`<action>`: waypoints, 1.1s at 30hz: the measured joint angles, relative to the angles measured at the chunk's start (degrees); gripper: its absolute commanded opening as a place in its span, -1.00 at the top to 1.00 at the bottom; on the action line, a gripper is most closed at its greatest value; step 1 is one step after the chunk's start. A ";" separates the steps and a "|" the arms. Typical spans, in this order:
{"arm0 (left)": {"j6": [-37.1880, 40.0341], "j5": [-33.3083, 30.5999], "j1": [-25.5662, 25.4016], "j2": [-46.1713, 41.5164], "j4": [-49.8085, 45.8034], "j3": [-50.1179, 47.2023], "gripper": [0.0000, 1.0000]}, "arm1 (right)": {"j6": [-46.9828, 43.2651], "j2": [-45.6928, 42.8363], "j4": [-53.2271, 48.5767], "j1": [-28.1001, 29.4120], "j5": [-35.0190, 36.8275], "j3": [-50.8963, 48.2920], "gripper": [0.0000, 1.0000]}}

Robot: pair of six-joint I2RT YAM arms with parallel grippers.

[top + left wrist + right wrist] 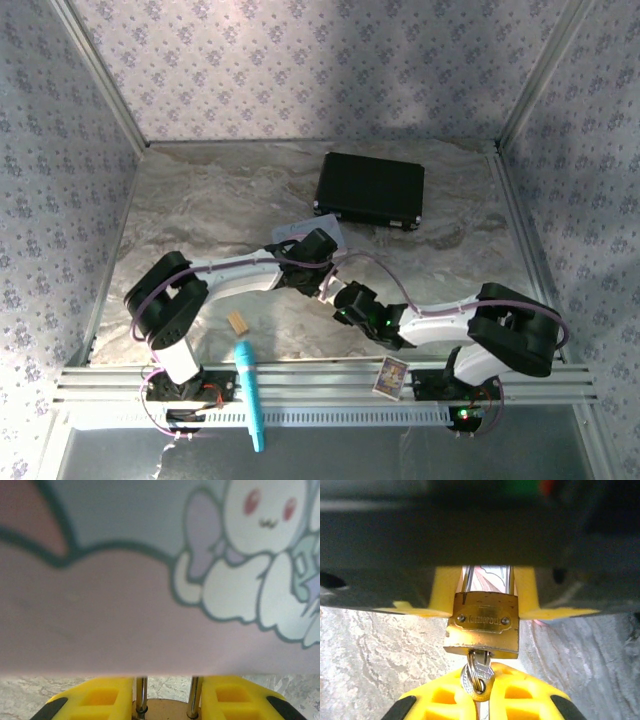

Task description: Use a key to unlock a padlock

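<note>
The small brass padlock (482, 625) hangs above the marble table, with its silver shackle (141, 692) pointing away from the right wrist camera. My left gripper (167, 686) is shut on the padlock, its yellow fingers (445, 592) pressing the body's two sides. The silvery key (479, 677), carrying a small ring, sits in the keyhole on the padlock's underside. My right gripper (486, 692) is nearly shut, with the key's head lying over its fingers. In the top view the two grippers meet at mid-table, left gripper (328, 285) against right gripper (345, 300).
A pastel cartoon tin (150, 580) lies just beyond the left gripper and shows partly under that arm (300, 233). A black case (370, 190) lies at the back. Near the front edge are a tan block (238, 322), a teal pen (250, 395) and a small card (390, 377).
</note>
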 measured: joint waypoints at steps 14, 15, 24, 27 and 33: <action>-2.47 -2.91 0.24 -1.40 2.10 -2.45 0.64 | 8.26 -1.97 2.56 -13.09 -28.59 -0.50 1.00; -2.84 -2.93 0.24 -1.70 2.91 -2.95 0.64 | 10.34 -1.97 2.99 -14.62 -31.26 -0.79 1.00; -1.75 -0.26 -1.84 -3.56 1.81 -3.98 0.64 | 22.82 -0.15 -0.09 -22.32 -38.80 -2.16 1.00; -1.62 0.11 -2.03 -3.76 1.14 -3.98 0.63 | 25.97 -0.15 1.73 -23.67 -41.57 -4.33 0.82; -0.46 0.02 -2.01 -3.72 0.26 -3.96 0.59 | 34.84 -1.36 2.97 -29.22 -51.28 -4.72 0.09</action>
